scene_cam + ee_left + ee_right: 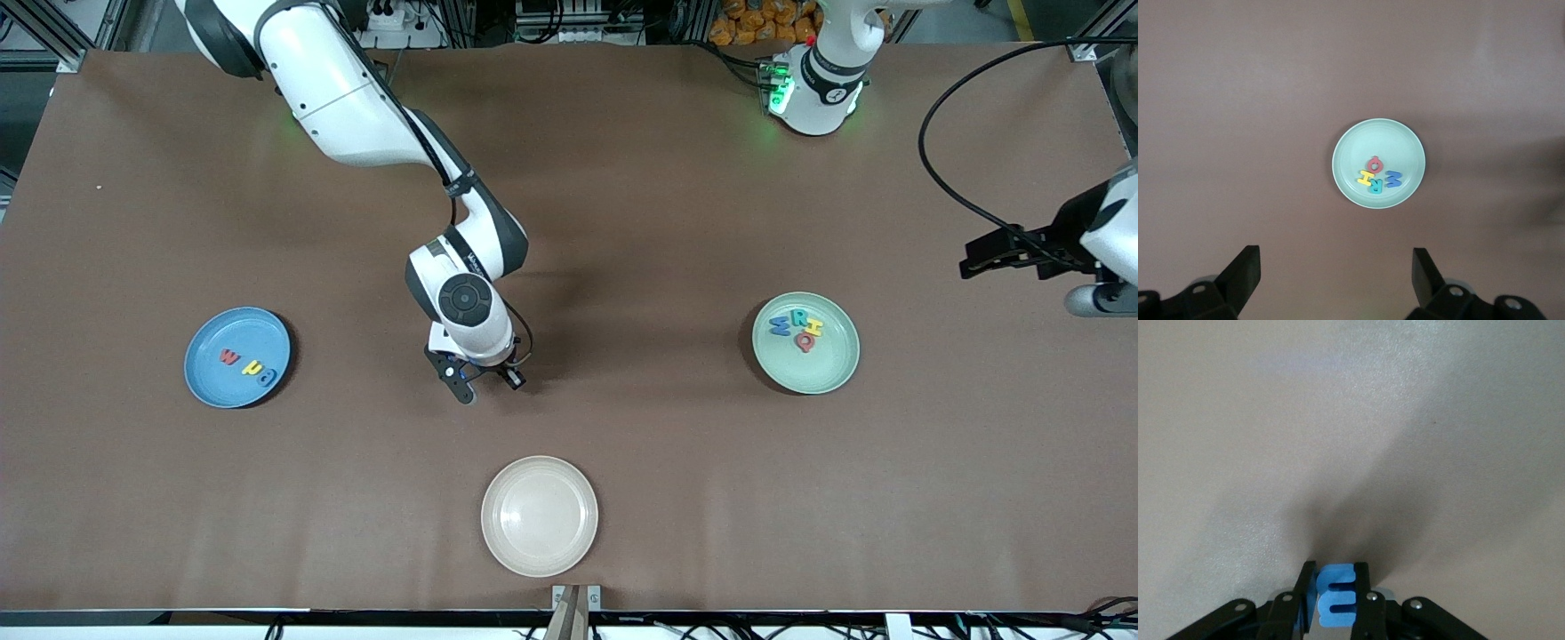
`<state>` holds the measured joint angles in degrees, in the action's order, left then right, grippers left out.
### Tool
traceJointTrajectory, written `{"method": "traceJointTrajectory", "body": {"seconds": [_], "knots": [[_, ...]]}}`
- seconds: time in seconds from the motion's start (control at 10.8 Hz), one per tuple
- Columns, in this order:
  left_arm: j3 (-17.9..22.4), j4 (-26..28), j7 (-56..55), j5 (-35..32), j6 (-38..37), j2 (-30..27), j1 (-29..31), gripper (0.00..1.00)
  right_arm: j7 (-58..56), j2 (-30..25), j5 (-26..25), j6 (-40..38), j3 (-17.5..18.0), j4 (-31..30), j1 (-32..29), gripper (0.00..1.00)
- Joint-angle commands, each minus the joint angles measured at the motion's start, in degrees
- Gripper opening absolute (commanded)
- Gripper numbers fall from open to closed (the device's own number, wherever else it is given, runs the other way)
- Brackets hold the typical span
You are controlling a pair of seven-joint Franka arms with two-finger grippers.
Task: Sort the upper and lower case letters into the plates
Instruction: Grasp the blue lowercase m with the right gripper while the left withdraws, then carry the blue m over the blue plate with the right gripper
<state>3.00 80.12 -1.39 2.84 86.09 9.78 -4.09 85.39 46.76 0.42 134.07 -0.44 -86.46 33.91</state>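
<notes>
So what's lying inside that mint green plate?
The mint green plate holds four coloured letters: a blue M, a green R, a yellow H and a red one that may be a Q. They overlap, so anything beneath them is hidden.

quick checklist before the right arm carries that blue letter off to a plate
1. Grip: right tool shut on the blue letter, which sits between the fingers. ok
2. Letter case: the letter's face shows, with rounded humps like a lower-case m. ok
3. Blue plate, toward the right arm's end: holds three letters, with bare floor left for another. ok
4. Green plate, toward the left arm's end: holds four capitals in a cluster, bare floor left. ok
5. Left tool: open, waiting high over the table by the green plate, off the right arm's path to the blue plate. ok
6. Cream plate: nothing in it. ok
</notes>
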Motion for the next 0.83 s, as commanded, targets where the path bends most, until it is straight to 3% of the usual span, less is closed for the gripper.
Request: {"method": "traceJointTrajectory", "body": {"seconds": [0.0,0.37,0.74], "knots": [[-0.7,-3.0,-1.4,-3.7,-1.5,0.2,-0.9,1.0,-0.6,-0.7,-1.1,-1.2,-0.3,0.2,-0.4,0.0],[-0.8,-3.0,-1.3,-4.3,-1.5,0.2,-1.5,1.0,-16.3,-4.1,-1.3,-3.9,-0.4,0.2,-8.3,0.0],[-0.8,-3.0,-1.3,-4.3,-1.5,0.2,-1.4,1.0,-39.4,-9.5,-1.6,-13.4,-0.4,-0.2,-18.4,0.0]]}}
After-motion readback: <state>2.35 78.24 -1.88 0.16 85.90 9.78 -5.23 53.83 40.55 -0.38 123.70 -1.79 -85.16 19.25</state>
